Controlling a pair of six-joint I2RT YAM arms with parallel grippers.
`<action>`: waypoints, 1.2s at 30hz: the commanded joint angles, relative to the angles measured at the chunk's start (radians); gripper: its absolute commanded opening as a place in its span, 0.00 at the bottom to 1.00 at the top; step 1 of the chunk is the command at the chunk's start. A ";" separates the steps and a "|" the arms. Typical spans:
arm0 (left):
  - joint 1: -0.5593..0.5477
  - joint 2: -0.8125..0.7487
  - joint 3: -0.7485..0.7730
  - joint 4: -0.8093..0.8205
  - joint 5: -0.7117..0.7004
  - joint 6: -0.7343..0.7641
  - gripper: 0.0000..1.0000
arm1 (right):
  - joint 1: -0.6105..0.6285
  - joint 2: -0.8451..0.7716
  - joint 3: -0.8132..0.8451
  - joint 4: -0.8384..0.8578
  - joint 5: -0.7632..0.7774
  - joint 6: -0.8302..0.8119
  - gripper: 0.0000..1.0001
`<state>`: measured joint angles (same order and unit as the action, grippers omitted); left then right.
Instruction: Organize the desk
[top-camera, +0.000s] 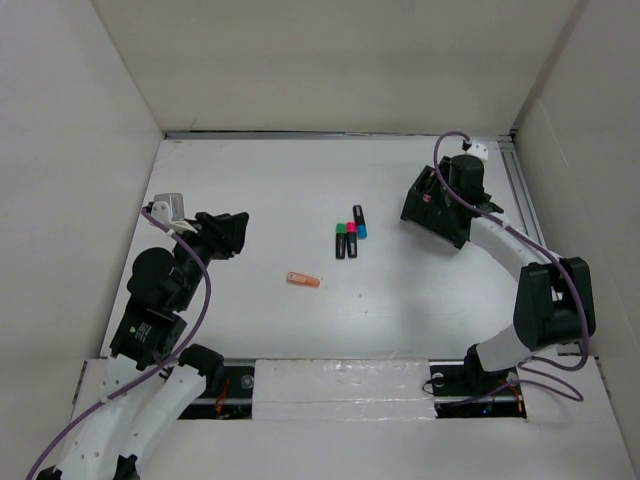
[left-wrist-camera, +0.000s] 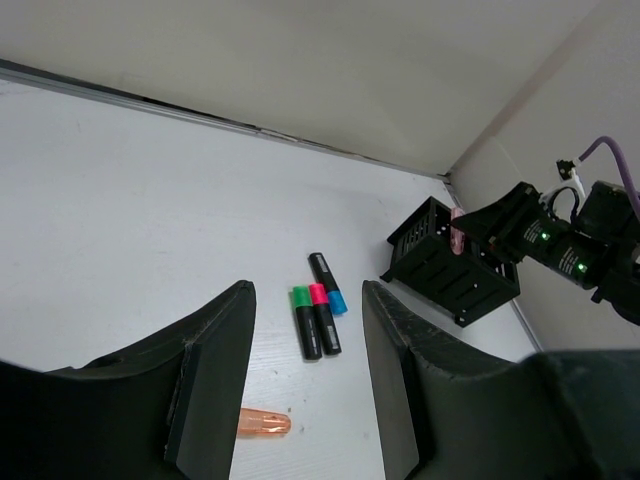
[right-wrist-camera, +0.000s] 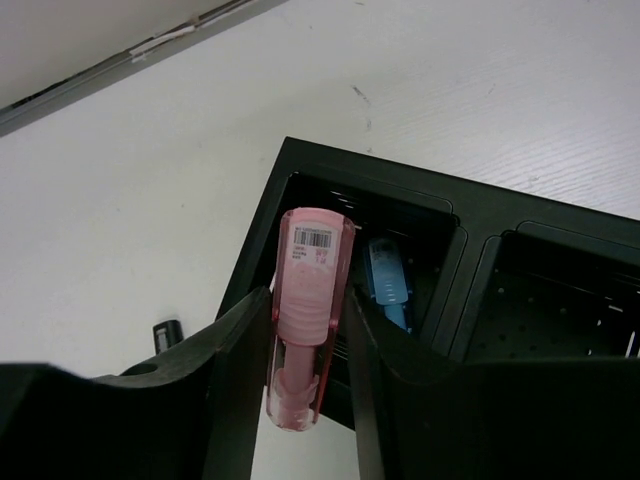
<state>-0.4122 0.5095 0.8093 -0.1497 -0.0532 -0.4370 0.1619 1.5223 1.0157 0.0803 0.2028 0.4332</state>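
Note:
On the white desk (top-camera: 300, 190) lie three black markers with green (top-camera: 341, 241), pink (top-camera: 351, 238) and blue (top-camera: 360, 222) caps, side by side in the middle, and an orange pen-like piece (top-camera: 303, 280) nearer the left arm. My right gripper (right-wrist-camera: 305, 345) is part open and opening, with a pink eraser stick (right-wrist-camera: 308, 315) between its fingers over the left compartment of the black two-compartment box (right-wrist-camera: 470, 235), where a blue stick (right-wrist-camera: 385, 280) lies. My left gripper (left-wrist-camera: 305, 385) is open and empty above the desk, with the orange piece (left-wrist-camera: 262, 423) low between its fingers' view.
The black box (top-camera: 432, 208) stands at the right back of the desk, next to a metal rail (top-camera: 520, 190). White wall panels close in the desk on three sides. The box also shows in the left wrist view (left-wrist-camera: 450, 262).

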 joint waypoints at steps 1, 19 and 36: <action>0.004 -0.002 -0.004 0.038 0.009 0.012 0.43 | -0.009 -0.030 -0.006 0.033 0.001 0.006 0.43; 0.004 -0.012 -0.002 0.033 -0.016 0.014 0.43 | 0.371 -0.087 -0.057 0.047 -0.179 -0.138 0.00; 0.004 -0.038 -0.002 0.042 -0.031 0.012 0.43 | 0.789 0.202 -0.013 -0.068 -0.224 -0.356 0.75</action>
<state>-0.4122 0.4770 0.8093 -0.1478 -0.0799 -0.4370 0.9192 1.6726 0.9386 0.0437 -0.0677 0.1322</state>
